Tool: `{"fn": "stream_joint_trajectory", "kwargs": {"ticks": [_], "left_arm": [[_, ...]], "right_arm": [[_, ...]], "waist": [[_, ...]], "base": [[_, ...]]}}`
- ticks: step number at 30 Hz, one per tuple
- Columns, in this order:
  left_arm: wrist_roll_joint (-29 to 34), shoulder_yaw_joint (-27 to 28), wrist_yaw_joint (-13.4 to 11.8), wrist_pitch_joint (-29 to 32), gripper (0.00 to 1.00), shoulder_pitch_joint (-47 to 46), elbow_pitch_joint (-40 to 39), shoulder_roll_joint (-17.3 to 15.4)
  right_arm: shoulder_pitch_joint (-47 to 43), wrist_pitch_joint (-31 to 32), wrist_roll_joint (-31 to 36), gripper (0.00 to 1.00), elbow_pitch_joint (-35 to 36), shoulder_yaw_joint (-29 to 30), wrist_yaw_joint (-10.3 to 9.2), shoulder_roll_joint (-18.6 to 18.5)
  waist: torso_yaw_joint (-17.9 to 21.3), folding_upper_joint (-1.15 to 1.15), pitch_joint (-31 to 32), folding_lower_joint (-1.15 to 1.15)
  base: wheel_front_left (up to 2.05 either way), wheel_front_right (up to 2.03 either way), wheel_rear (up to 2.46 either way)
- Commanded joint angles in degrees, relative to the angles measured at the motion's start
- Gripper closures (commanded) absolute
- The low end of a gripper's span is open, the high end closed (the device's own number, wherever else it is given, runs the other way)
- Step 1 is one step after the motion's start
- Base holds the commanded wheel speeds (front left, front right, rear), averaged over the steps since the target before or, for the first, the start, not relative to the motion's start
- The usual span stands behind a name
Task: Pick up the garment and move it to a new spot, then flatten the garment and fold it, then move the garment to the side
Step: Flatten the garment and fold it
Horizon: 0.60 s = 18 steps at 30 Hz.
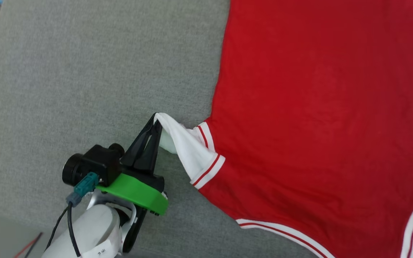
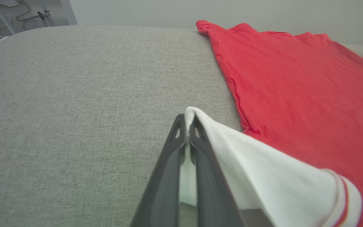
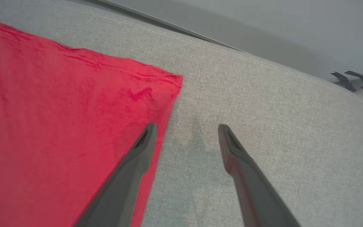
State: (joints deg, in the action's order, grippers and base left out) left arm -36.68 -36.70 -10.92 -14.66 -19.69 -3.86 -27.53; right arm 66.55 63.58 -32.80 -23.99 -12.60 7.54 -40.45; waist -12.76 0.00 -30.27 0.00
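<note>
Two end effectors, both mine, work at one red garment (image 1: 317,107). My left end effector (image 1: 155,123) is clamped shut on the tip of the garment's white sleeve (image 1: 188,150). Its fingertips pinch the cloth and lift it into a small peak just off the garment's red body. My right end effector (image 3: 187,127) is spread wide and grips nothing. One of its fingers hangs over the garment's red edge near a hem corner, the other over bare surface just beside that edge.

The garment lies spread and mostly smooth, plain red side up with no lettering in sight. Red-and-white striped trim shows by the sleeve and along one curved edge. Under the garment is a grey cloth-covered tabletop (image 1: 84,71), bare out beyond the sleeve.

I judge the pick-up and move done and the flattening well along, though this sleeve is not yet laid out flat. Folding has not begun, and the move to the side comes after it.
</note>
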Motion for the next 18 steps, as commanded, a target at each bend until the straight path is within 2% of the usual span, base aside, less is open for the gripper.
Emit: {"fn": "stream_joint_trajectory", "kwargs": {"ticks": [1, 5, 10, 11, 12, 13, 18], "left_arm": [[1.09, 0.28, 0.2, -0.34, 1.0, -1.34, -0.12, 0.36], [2.23, 1.01, 0.91, -0.34, 1.0, -2.35, -0.07, 1.87], [3.53, 2.04, 1.33, -0.34, 1.0, -2.01, 0.15, 2.55], [3.66, 2.22, 1.38, -0.34, 1.0, -1.85, 0.24, 2.57], [3.86, 2.34, 1.48, -0.34, 1.0, -1.65, 0.4, 2.54], [3.98, 2.37, 1.57, -0.34, 1.0, -1.47, 0.58, 2.49], [4.49, 3.37, 1.53, -0.34, 1.0, 0.16, 1.43, 2.18]], "right_arm": [[0.92, 0.12, 1.0, 0.0, -1.2, 0.04, -0.05, 0.78], [-0.25, -0.96, 2.31, 0.0, -5.74, -0.08, -0.05, 2.48], [-4.6, 0.0, 0.97, 0.0, -7.56, -1.8, -0.05, 1.5], [-4.96, -0.03, 0.49, 0.28, -7.52, -1.89, -0.05, 1.32], [-5.34, -0.27, 0.04, 0.81, -7.35, -2.05, -0.05, 1.1], [-5.5, -0.66, -0.27, 1.0, -7.18, -2.06, -0.05, 0.95], [-3.74, -6.26, -1.83, 1.0, -5.83, -1.94, -0.05, 1.33]], "waist": [[-4.71, 0.0, -6.09, 0.0], [-5.45, 0.0, -7.84, 0.0], [-4.93, 0.0, -7.65, 0.0], [-4.74, 0.0, -7.52, 0.0], [-4.48, 0.0, -7.21, 0.0], [-4.27, 0.0, -6.9, 0.0], [-2.27, 0.0, -3.08, 0.0]], "base": [[0.0, 0.0, 0.0], [0.0, 0.0, 0.0], [0.0, 0.0, 0.0], [0.0, 0.0, 0.0], [0.0, 0.0, 0.0], [0.0, 0.0, 0.0], [0.0, 0.0, 0.0]]}}
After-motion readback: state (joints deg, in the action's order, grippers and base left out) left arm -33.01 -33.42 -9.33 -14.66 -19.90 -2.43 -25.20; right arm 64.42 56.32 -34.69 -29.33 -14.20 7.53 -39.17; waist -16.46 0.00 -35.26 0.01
